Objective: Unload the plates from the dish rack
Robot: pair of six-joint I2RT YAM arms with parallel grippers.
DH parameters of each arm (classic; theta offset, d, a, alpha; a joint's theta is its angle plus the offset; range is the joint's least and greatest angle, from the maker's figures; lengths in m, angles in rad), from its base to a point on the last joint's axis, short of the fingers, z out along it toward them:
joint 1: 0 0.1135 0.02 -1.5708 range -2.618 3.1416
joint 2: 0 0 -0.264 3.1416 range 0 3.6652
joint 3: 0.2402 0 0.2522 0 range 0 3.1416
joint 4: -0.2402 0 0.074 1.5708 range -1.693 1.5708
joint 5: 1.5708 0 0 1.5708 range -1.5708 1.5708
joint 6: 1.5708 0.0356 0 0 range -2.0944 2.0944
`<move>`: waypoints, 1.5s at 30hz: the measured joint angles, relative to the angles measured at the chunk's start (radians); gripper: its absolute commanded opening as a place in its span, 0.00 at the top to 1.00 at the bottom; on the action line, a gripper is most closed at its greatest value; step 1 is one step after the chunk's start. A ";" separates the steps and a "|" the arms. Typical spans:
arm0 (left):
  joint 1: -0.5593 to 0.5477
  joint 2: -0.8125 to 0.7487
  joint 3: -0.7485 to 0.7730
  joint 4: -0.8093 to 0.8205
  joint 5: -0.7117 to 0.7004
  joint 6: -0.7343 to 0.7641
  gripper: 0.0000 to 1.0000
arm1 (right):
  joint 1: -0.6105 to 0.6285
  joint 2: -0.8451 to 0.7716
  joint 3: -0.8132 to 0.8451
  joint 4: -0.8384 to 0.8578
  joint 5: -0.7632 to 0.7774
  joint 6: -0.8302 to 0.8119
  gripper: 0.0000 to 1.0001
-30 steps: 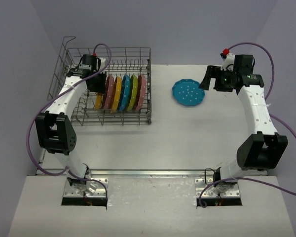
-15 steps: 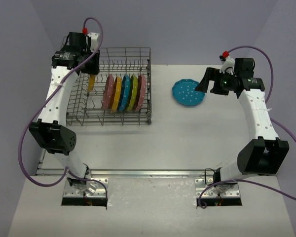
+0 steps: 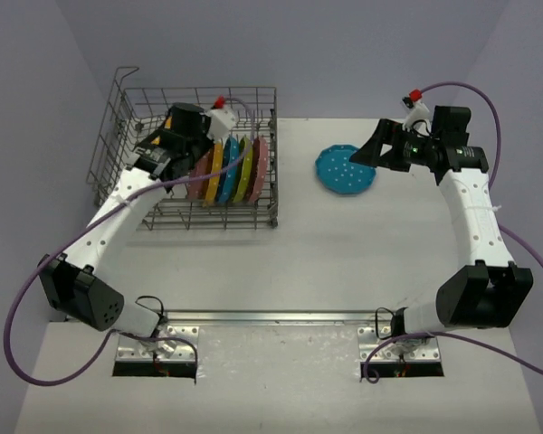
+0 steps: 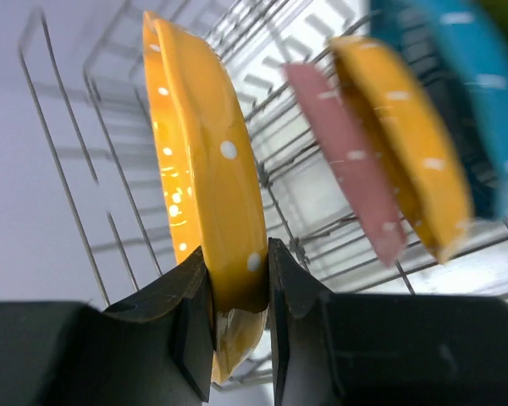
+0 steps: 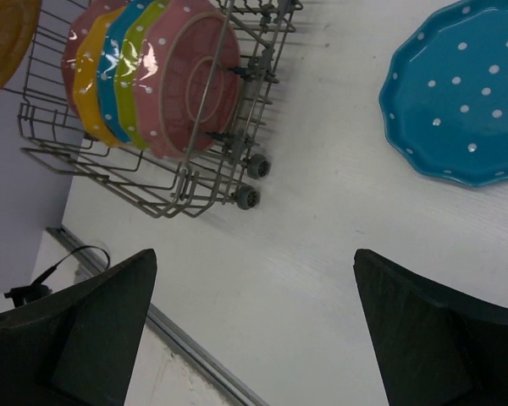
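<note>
My left gripper (image 4: 237, 271) is shut on the lower rim of an orange polka-dot plate (image 4: 205, 169), held on edge above the dish rack (image 3: 274, 136). From above, the left gripper (image 3: 169, 149) hangs over the rack's left half. Several plates stand on edge in the rack: pink (image 3: 199, 169), yellow (image 3: 215, 167), blue (image 3: 230, 169), green (image 3: 244, 169) and pink (image 3: 261, 161). A blue plate (image 3: 346, 169) lies flat on the table. My right gripper (image 3: 369, 154) hovers open just right of it, nothing between its fingers (image 5: 76, 321).
The wire rack (image 5: 152, 199) stands at the table's back left, with a raised handle (image 3: 127, 72) at its far left corner and small wheels (image 5: 247, 196) on its right side. The table's near edge strip (image 5: 186, 347) shows in the right wrist view.
The left gripper lifted the orange plate out of its slot at the rack's left, then turned with it over the rack. The right gripper rose a little and shifted sideways.
</note>
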 measured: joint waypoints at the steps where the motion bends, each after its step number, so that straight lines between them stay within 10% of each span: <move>1: -0.056 -0.031 -0.058 0.048 -0.020 0.051 1.00 | 0.003 -0.005 -0.005 0.009 -0.011 0.007 0.01; 21: -0.754 -0.376 -0.773 0.722 -0.073 1.029 1.00 | 0.196 0.118 -0.008 0.139 -0.245 0.231 0.03; 24: -0.794 -0.376 -0.782 0.737 -0.075 1.063 1.00 | 0.244 0.148 -0.019 0.139 -0.245 0.232 0.23; 30: -0.808 -0.374 -0.788 0.762 -0.095 1.073 1.00 | 0.284 0.155 -0.032 0.169 -0.292 0.243 0.96; 32: -0.808 -0.372 -0.798 0.774 -0.104 1.059 0.98 | 0.276 0.155 -0.037 0.188 -0.333 0.248 1.00; 41: -0.811 -0.369 -0.827 0.858 -0.173 1.052 0.05 | 0.249 0.162 -0.076 0.185 -0.365 0.274 1.00; 45: -0.797 -0.368 -0.795 0.871 -0.238 0.999 0.00 | 0.155 0.201 -0.069 0.159 -0.363 0.262 1.00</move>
